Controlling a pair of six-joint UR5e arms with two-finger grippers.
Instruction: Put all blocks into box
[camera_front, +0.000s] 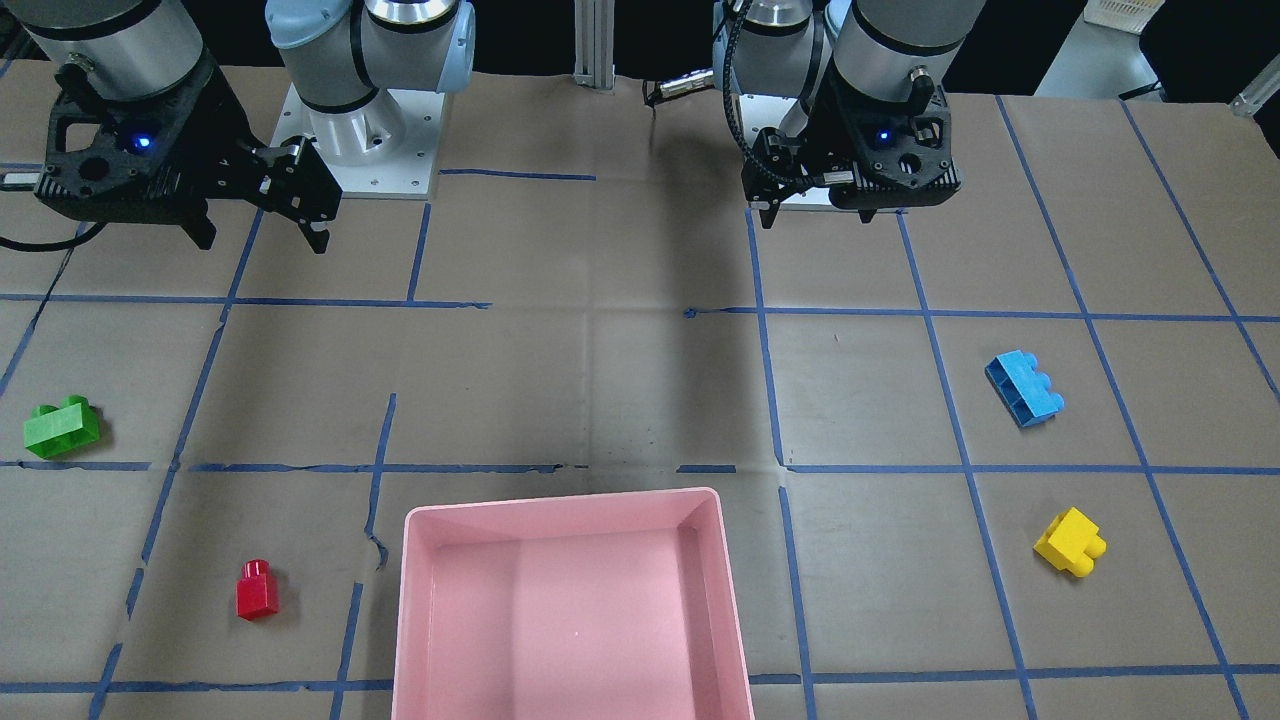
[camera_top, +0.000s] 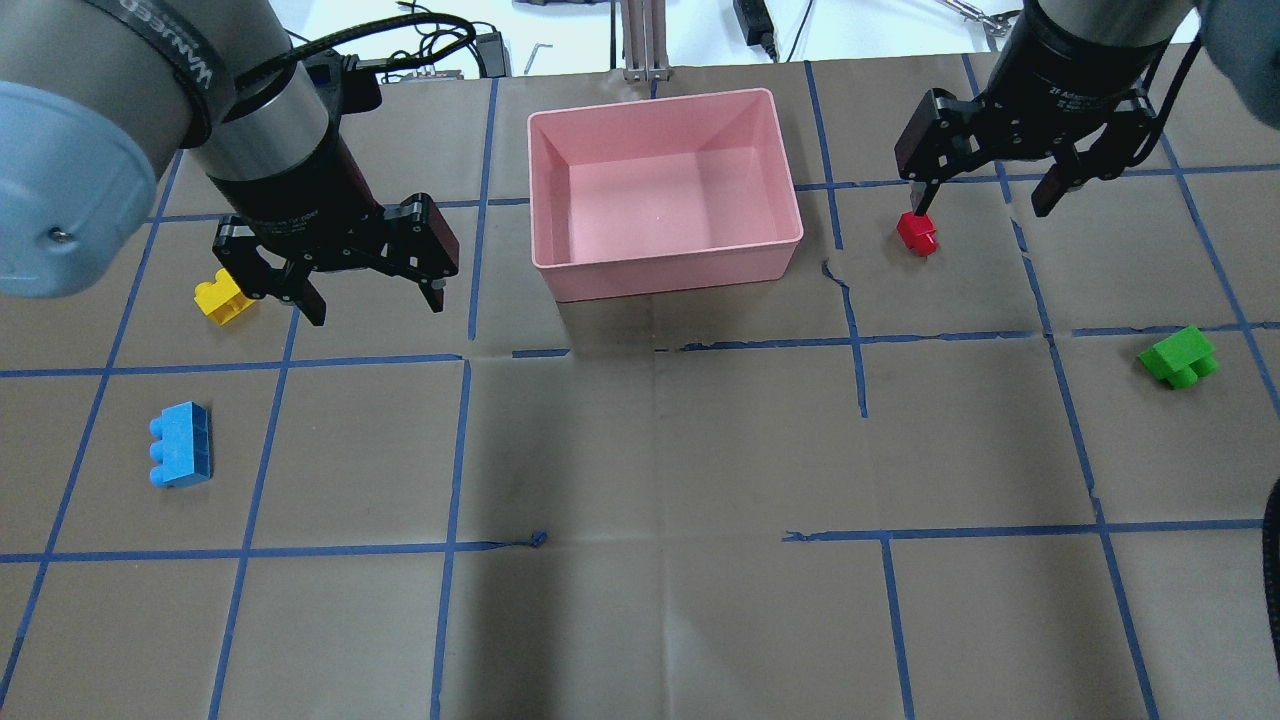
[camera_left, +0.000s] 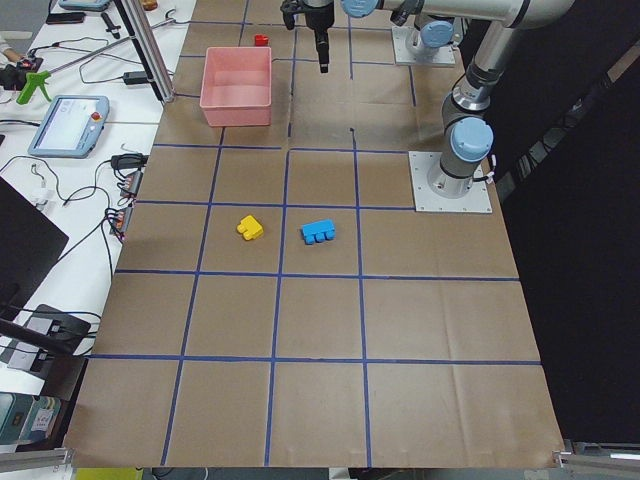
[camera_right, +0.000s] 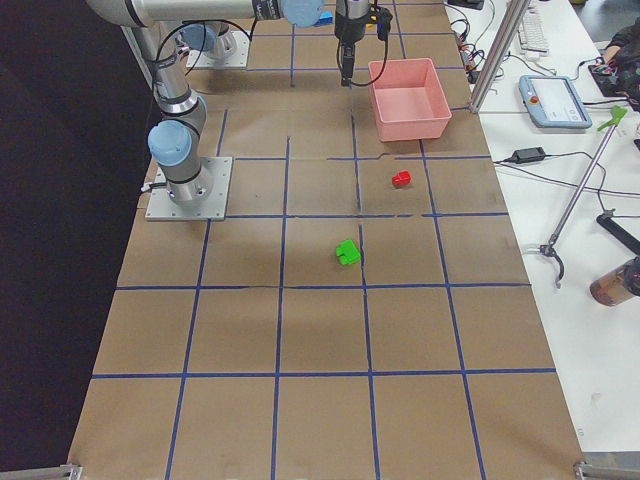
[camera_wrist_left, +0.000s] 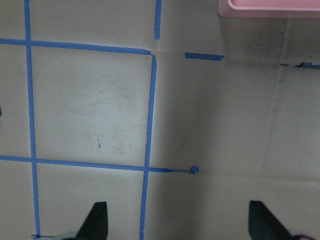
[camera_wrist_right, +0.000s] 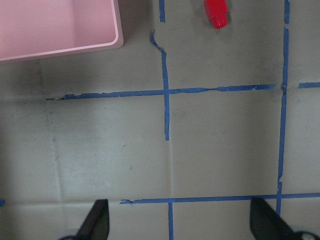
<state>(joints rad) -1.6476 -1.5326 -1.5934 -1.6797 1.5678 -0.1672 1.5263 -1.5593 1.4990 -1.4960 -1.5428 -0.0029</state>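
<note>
The pink box (camera_top: 665, 265) stands empty at the table's far middle; it also shows in the front view (camera_front: 570, 503). The yellow block (camera_top: 224, 298) and blue block (camera_top: 181, 444) lie on the left side. The red block (camera_top: 917, 232) and green block (camera_top: 1180, 357) lie on the right side. My left gripper (camera_top: 377, 310) is open and empty, raised above the table between the yellow block and the box. My right gripper (camera_top: 982, 210) is open and empty, raised, near the red block (camera_wrist_right: 216, 12). All blocks lie outside the box.
Brown paper with a blue tape grid covers the table (camera_top: 660, 450). The arm bases (camera_front: 360, 140) stand at the robot's side. Cables and a tablet (camera_left: 68, 122) lie off the table's far edge.
</note>
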